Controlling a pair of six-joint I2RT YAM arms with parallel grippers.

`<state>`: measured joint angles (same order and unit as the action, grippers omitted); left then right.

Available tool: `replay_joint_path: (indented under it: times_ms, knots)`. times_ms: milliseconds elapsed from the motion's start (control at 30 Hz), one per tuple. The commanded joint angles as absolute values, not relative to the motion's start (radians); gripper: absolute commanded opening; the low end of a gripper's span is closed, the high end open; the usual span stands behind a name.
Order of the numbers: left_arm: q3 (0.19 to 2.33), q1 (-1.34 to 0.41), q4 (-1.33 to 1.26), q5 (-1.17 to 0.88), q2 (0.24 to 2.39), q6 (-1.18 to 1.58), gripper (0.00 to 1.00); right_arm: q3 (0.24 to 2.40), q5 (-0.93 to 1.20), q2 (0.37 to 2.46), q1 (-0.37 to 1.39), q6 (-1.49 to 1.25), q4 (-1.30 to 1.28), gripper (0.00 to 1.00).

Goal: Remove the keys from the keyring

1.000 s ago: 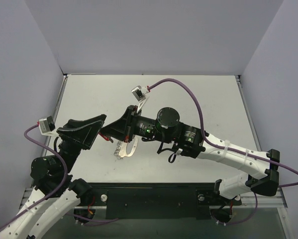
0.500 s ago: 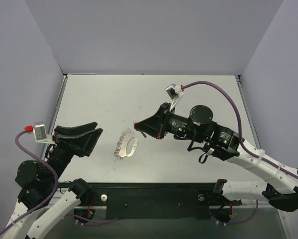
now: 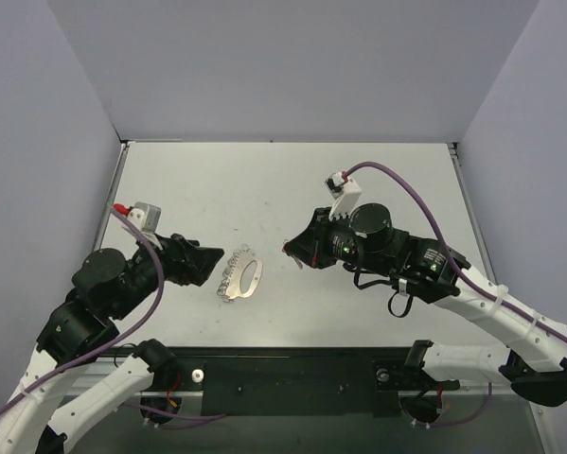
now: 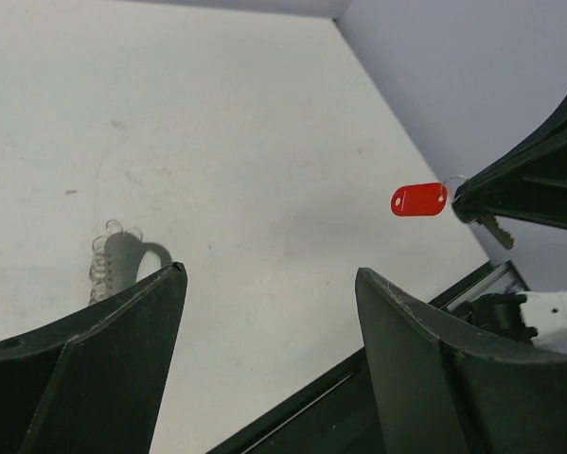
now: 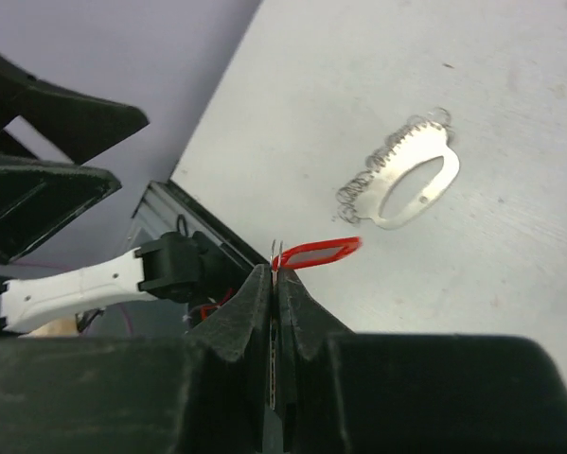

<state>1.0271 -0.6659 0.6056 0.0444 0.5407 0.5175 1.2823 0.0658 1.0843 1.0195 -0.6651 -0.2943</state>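
Top view: my left arm folds up from the near left corner, its gripper (image 3: 210,263) aimed to the right across the table (image 3: 217,180). My right arm reaches in from the near right, its gripper (image 3: 290,249) aimed left, so the two tips face each other, apart. My right jaws are pressed together with no gap, and the key (image 4: 418,200) is held at their very tip, clear of the table. The key's red head lies with its long axis roughly level, jutting beyond my right fingertips toward my left gripper. A small grey metal piece shows just under those fingertips. My left jaws stand wide apart with nothing between them. The keyring (image 3: 242,276), a flat metal plate edged with wire coils, lies on the table between the two tips, touching neither.
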Motion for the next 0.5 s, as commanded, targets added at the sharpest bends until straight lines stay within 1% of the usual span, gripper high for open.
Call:
replay_joint_path:
  times_ms: [0,100,300,367,467]
  knots:
    - [0.997,-0.666,0.684,0.060,0.537,0.439,0.82,1.285,-0.126,1.126,0.980,-0.799,-0.495,0.00]
    - [0.985,-0.666,0.722,0.069,0.554,0.384,0.83,1.264,-0.092,1.152,0.957,-0.863,-0.528,0.00]
    - [1.000,-0.664,0.792,0.014,0.664,0.428,0.83,1.241,-0.074,1.173,0.956,-0.928,-0.580,0.00]
    - [1.005,-0.666,0.799,0.000,0.681,0.462,0.83,1.214,-0.014,1.166,0.956,-0.908,-0.543,0.00]
    - [1.005,-0.666,0.808,-0.047,0.670,0.489,0.82,1.152,0.092,1.137,0.956,-0.896,-0.377,0.00]
